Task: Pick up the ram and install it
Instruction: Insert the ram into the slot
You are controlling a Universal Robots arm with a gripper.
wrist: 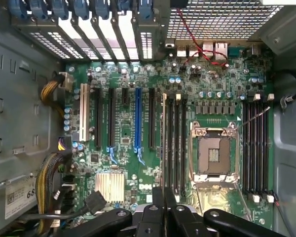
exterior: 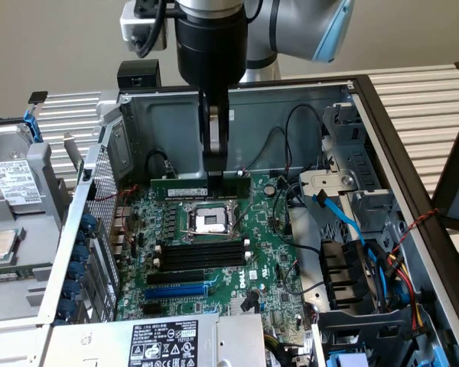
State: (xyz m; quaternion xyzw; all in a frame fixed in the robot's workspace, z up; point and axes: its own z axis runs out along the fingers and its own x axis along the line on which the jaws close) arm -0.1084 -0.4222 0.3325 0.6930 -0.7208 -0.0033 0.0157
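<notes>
The fingers (exterior: 208,145) were clenched on the ram (exterior: 180,186). They pinched its upper edge near the middle of its length, so the green stick hung on edge beneath them with both ends free. In the wrist view the fingers (wrist: 158,202) showed as black pads drawn close together. From them the ram (wrist: 164,143) ran off as a thin pale line, seen edge-on.

The relation that mattered was between the stick and the black slots (exterior: 199,254). In the exterior view its long axis lay across the picture, from that view's left to its right, parallel to those slots. It did not touch the board and looked, as a judgement, to be held some way above it, not yet seated.

In the wrist view the pale line fell just beside the bank of black slots (wrist: 176,143) that sits between the CPU socket (wrist: 213,157) and the blue slot (wrist: 137,118). It lay along that bank's edge on the blue-slot side rather than squarely over one slot. So the ram was already lined up lengthwise, with the slots below the fingers and slightly toward the socket.

Further out, the CPU socket (exterior: 210,220) stood open on the motherboard (exterior: 237,267), with the blue slot (exterior: 176,290) nearer the camera. The single arm (exterior: 214,46) reached down into the open case (exterior: 291,115), which lay on the slatted desk (exterior: 428,92).
</notes>
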